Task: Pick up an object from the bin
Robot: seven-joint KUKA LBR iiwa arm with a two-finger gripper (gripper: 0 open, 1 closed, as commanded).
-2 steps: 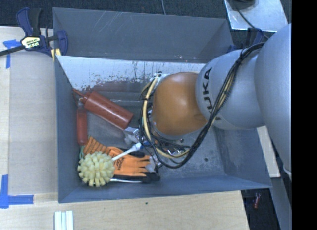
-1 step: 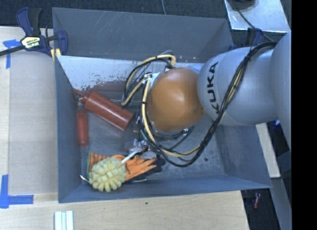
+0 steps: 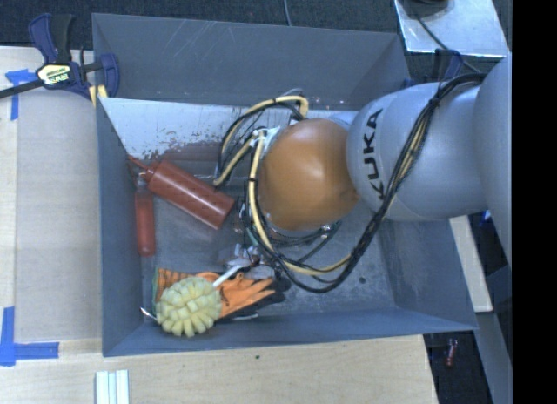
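Note:
My gripper (image 3: 258, 265) hangs below the arm's wrist in the middle of the bin, back from the front wall. Right under it lies an orange and black work glove with a thin white stick (image 3: 230, 274) across it. A pale yellow-green knobbly ball (image 3: 189, 306) touches that glove on its left, in the front left corner. A reddish-brown cylinder (image 3: 188, 192) lies slanted to the gripper's upper left.
A short red stick (image 3: 144, 224) lies along the left wall, below the cylinder's narrow end. The arm and its cables cover the middle and right of the bin floor.

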